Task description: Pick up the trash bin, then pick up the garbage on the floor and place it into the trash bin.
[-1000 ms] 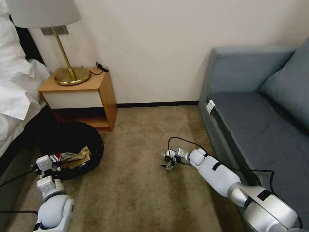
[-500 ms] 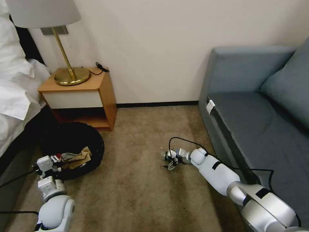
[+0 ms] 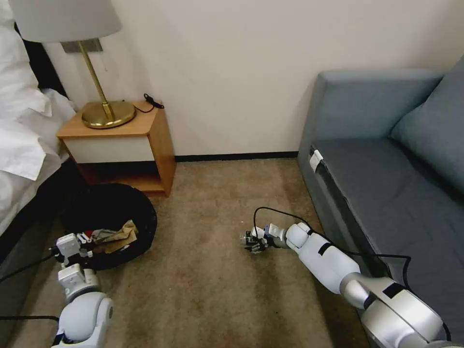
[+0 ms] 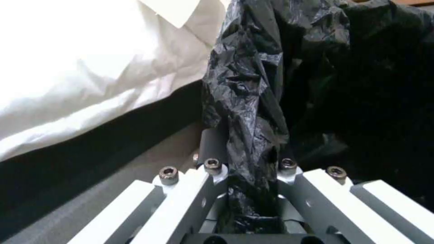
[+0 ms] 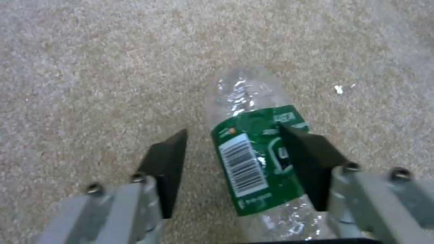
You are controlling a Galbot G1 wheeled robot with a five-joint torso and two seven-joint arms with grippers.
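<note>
While the left gripper (image 4: 251,176) pinches the trash bin (image 3: 113,212), the bottle (image 5: 257,159) lies between the open right gripper (image 5: 233,149).

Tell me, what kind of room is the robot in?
Probably a hotel room or bedroom: a bed with white sheets, a wooden nightstand with a brass lamp, and a blue-grey sofa on carpet.

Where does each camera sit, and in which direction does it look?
Head view: on the head, facing forward and down at the carpet; both arms show.
Left wrist view: on the left wrist, facing the trash bin; left gripper clamps its bag-lined rim.
Right wrist view: on the right wrist, facing down at the clear bottle; right gripper open around it.
Shared: head view also shows the bin and right gripper.
</note>
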